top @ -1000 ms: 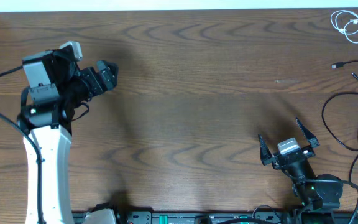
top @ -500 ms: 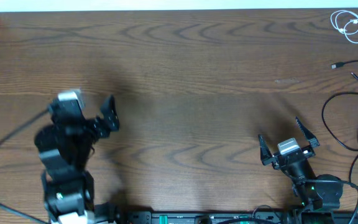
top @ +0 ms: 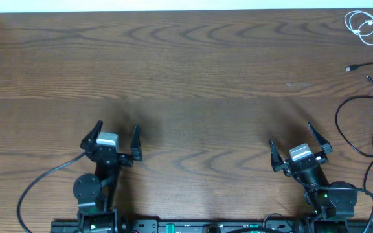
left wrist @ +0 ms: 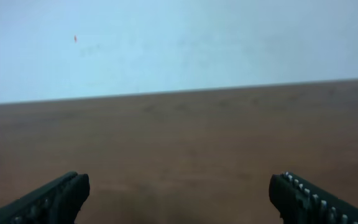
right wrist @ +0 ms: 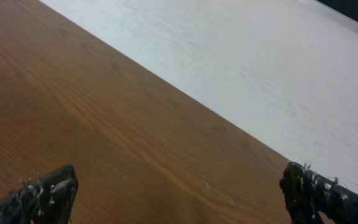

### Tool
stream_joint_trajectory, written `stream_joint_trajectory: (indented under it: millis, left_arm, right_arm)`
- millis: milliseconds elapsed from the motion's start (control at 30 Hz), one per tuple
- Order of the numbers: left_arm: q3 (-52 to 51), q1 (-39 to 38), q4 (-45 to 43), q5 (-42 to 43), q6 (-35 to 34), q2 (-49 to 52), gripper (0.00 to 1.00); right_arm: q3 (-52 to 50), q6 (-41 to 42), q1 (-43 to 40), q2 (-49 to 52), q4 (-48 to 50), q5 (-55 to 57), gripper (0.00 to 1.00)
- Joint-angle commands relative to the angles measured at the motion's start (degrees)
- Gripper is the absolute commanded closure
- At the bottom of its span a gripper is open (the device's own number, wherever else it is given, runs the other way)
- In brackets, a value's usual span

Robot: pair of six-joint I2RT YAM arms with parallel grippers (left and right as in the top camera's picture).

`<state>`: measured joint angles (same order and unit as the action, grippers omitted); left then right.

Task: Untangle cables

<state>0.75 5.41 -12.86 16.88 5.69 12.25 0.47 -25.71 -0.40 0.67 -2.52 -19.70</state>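
On my overhead view the left gripper [top: 117, 128] sits low by the near edge of the table [top: 193, 71], pulled in close to its base. Its jaws are spread wide and grasp nothing. A thick base wire [top: 28, 194] curls away to its left. From the left wrist camera I see both fingers [left wrist: 48, 200] at the bottom corners, with only bare wood between them and a pale wall [left wrist: 179, 43] beyond the far edge.

Right of centre, the right gripper [top: 290, 134] also sits near its base, turned slightly left. Its jaws are released as well, with only wood in the gap. The right wrist camera confirms it, with its fingertips [right wrist: 48, 191] wide apart over bare table.

The black cables [top: 358, 123] lie in loose crossing loops at the far right edge, close beside the right gripper and partly cut off by the frame. Two small plug ends [top: 350, 68] point leftward. The white cable [top: 366, 27] lies coiled in the far right corner, apart from the black ones.
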Motion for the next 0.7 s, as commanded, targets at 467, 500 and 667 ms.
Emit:
stream_joint_trajectory:
  millis: [467,500,667]
  left_arm:
    - [-0.5,-0.3,16.0,-6.0,2.2,-12.2,0.02]
    - [-0.5,-0.3,16.0,-6.0,2.2,-12.2,0.02]
    - [-0.5,-0.3,16.0,-6.0,2.2,-11.8,0.02]
  right_arm:
    - [-0.2,1.0,0.7,-0.4,-0.2,-0.3,0.01]
    - [-0.2,1.0,0.7,-0.4,-0.3,-0.3,0.01]
    - [-0.2,1.0,0.7,-0.4,-0.3,-0.3,0.01]
